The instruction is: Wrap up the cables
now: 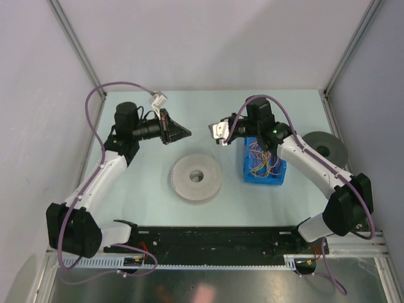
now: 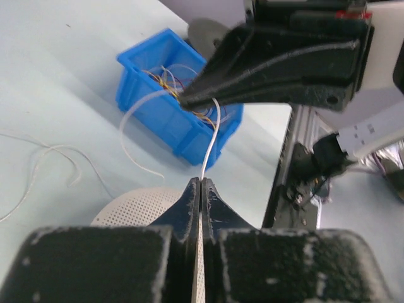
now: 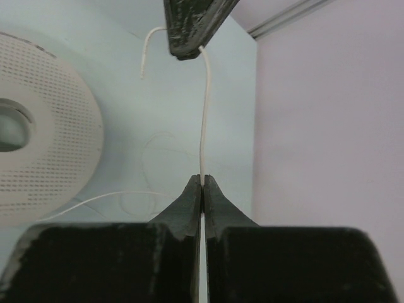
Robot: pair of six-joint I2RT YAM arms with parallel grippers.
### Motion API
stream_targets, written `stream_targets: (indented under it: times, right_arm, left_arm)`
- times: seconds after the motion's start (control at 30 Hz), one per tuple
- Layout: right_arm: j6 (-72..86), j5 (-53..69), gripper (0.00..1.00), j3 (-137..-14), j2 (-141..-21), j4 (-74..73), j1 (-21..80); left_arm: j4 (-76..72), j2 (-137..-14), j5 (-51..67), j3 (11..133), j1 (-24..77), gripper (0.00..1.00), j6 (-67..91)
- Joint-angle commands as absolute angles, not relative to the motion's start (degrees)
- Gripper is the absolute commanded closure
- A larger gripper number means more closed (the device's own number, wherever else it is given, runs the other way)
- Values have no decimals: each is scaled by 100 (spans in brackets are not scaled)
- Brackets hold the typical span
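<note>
Top external view first: the pale table (image 1: 151, 208) spreads wide, and both arms reach in over it toward each other, tips nearly meeting above its middle. Biggest thing lying there is the grey disc (image 1: 196, 178), round and flat with a hole at its hub. From the wrists, its face shows fine rows of dots. A second grey disc (image 1: 334, 142) sits at the right edge, partly under the right arm. Next down, the blue bin (image 1: 264, 180), a hard plastic box with straight walls, just right of the first disc, long side running near to far. Inside it, the cables (image 1: 262, 163): a loose tangle of thin yellow and orange strands, looped every which way, no single heading.

Now the fine stuff. Left wrist view: the left gripper (image 2: 200, 187) has its black, grainy fingers pressed flat together on a white wire (image 2: 213, 132), and the right gripper (image 2: 189, 100) pinches the same strand at the other end. Right wrist view agrees, with its own fingers clamped tight on it. So the wire's long axis runs left to right across the table, held in the air between the two tips, nearly straight with a slight bow near each far tip. A long free tail arcs off past the right gripper, in front of the bin. A short one hooks away past the left gripper. A few hair-thin loose strands (image 2: 38, 154) lie curled on the table.
</note>
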State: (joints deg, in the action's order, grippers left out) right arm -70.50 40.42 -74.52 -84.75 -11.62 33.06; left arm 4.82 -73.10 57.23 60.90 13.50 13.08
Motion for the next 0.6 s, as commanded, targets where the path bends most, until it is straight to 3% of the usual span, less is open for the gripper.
stream_targets:
  times: [0.0, 0.17, 0.57]
  right_arm:
    - [-6313, 4193, 100, -7407, -8487, -1301, 3460]
    - [-5798, 4234, 100, -7404, -8543, -1250, 3702]
    - [-5353, 4078, 97, -7403, -8764, -1186, 4075]
  left_arm:
    - [-1642, -6687, 4634, 5459, 1446, 100, 3041]
    - [-2425, -6520, 3656, 5035, 1484, 100, 3816]
    - [-3485, -6477, 3036, 4542, 1540, 100, 5066]
